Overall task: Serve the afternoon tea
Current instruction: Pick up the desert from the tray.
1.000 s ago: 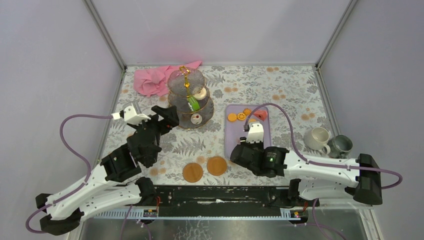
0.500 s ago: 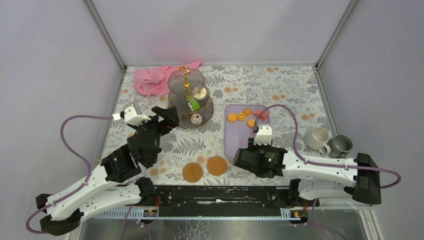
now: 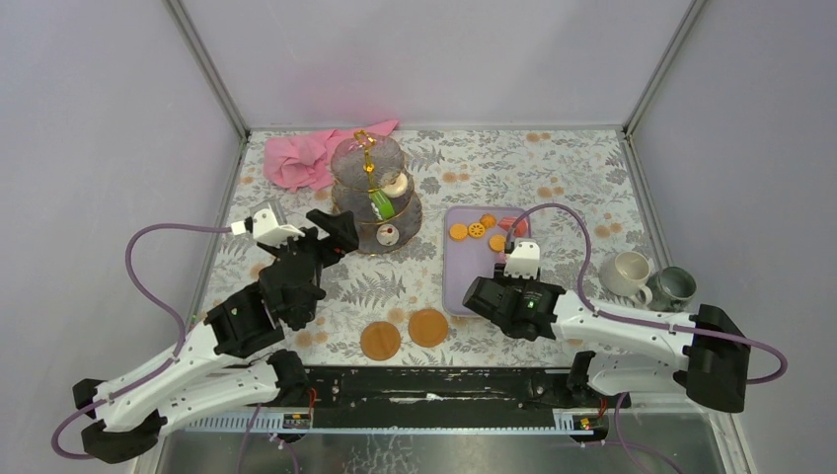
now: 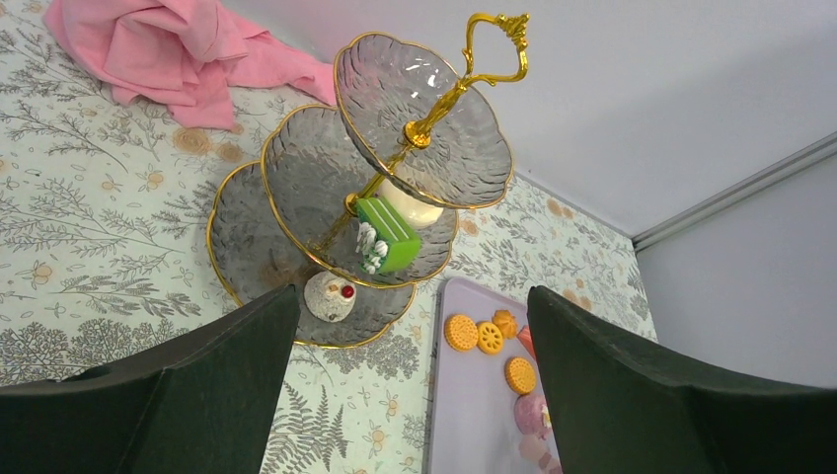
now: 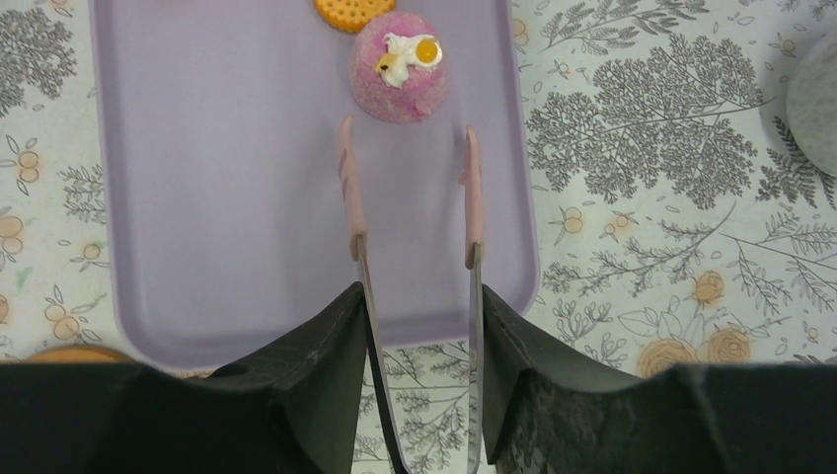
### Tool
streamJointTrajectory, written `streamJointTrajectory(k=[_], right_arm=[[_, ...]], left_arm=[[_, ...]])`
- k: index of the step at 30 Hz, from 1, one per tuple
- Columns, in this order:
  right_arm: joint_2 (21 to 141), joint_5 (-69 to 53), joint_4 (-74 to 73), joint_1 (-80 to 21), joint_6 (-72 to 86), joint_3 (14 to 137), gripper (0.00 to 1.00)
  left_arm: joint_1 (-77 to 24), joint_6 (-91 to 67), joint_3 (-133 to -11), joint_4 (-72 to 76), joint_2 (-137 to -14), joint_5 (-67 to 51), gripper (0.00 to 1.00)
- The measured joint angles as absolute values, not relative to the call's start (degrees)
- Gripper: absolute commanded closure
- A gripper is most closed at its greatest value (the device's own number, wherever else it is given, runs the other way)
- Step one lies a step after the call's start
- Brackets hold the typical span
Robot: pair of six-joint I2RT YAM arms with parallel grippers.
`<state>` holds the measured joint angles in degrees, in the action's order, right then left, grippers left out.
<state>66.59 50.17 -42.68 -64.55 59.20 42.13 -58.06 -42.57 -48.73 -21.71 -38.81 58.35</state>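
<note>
The three-tier glass stand (image 3: 373, 193) with gold stem stands at the back left; it also shows in the left wrist view (image 4: 395, 168). Its middle tier holds a green cake (image 4: 387, 232), its bottom tier a white cupcake (image 4: 329, 296). My left gripper (image 3: 336, 235) is open and empty, just left of the stand. My right gripper (image 5: 419, 296) is shut on pink-tipped tongs (image 5: 472, 197) above the lilac tray (image 5: 217, 197). The tong tips stand open just short of a pink cupcake (image 5: 400, 64). Orange biscuits (image 3: 459, 232) lie at the tray's far end. A cream mug (image 3: 627, 274) and a grey-green mug (image 3: 673, 286) stand at the right.
A pink cloth (image 3: 306, 158) lies crumpled at the back left behind the stand. Two round orange coasters (image 3: 380, 340) lie near the front edge between the arms. Grey walls close in the table on three sides.
My right gripper with the tongs has shifted a little to the right over the tray's near end. My left arm has barely moved.
</note>
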Motion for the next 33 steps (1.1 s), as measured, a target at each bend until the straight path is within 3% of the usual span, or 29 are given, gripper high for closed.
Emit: streamJointTrajectory(k=[26, 33], right_arm=[[74.2, 45.6, -28.7, -55.7, 47.8, 40.9, 0.51], [75.6, 44.2, -26.7, -54.6, 46.2, 40.9, 0.60]], left_arm=[[-58.1, -42.5, -48.7, -21.5, -40.0, 58.3, 0.08], [-58.1, -42.5, -48.7, -21.4, -39.9, 58.3, 0.08]])
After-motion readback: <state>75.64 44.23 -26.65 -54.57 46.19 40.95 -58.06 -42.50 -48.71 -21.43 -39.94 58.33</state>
